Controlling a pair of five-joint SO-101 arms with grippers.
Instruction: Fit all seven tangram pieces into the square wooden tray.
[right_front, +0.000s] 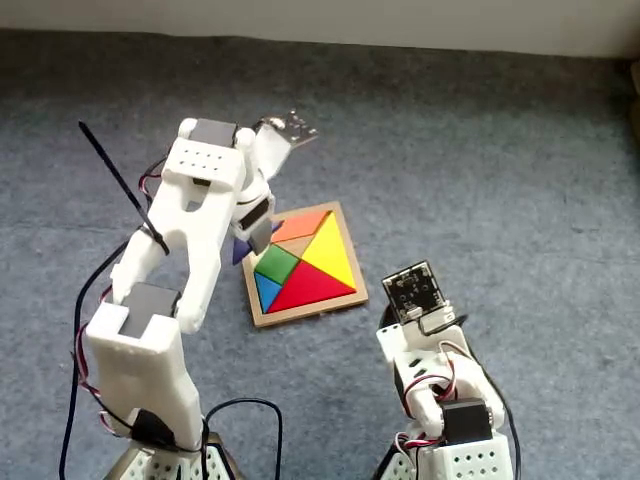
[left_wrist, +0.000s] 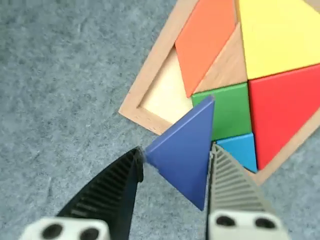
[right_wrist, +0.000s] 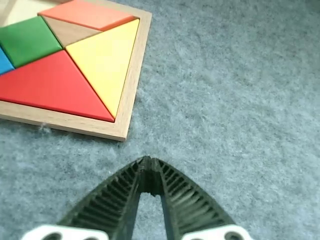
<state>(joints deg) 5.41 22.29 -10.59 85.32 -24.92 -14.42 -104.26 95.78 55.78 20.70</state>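
**Dark blue triangle pinched in my left fingers at the tray's bare corner**

On the left side of the counter (right_front: 520, 150), my left arm (right_front: 190, 230) is stretching out over the grey, carpet-like cover. My left fingers (left_wrist: 131, 167) are gripping the dark blue triangle (left_wrist: 185, 155) by one corner and the long edge opposite it. I am holding it flat, just off the tray (left_wrist: 135, 107) at the corner nearest them. One tip of the triangle is overlapping the green square (left_wrist: 230, 110) in my left wrist view. I cannot tell whether it is touching the wood or hanging above it.

Beside that tip, a bare pale patch (left_wrist: 167, 95) of the tray floor is showing in the corner. The other six pieces are lying flat inside the frame. The orange slanted piece (left_wrist: 205, 35) is sitting along the far rim, with the tan triangle (left_wrist: 227, 65) wedged between it and the green square. The light blue triangle (left_wrist: 242, 150) is filling the corner next to the green square. The big red triangle (left_wrist: 282, 110) and the big yellow triangle (left_wrist: 280, 35) are taking up the other half of the tray, meeting along one edge.

To the right of the tray, my right arm (right_front: 440, 390) is sitting folded back, well apart from the pieces. My right fingers (right_wrist: 142, 172) are pressing together at the tips with nothing between them, pointing over bare cover just short of the tray's corner by the red and yellow triangles.
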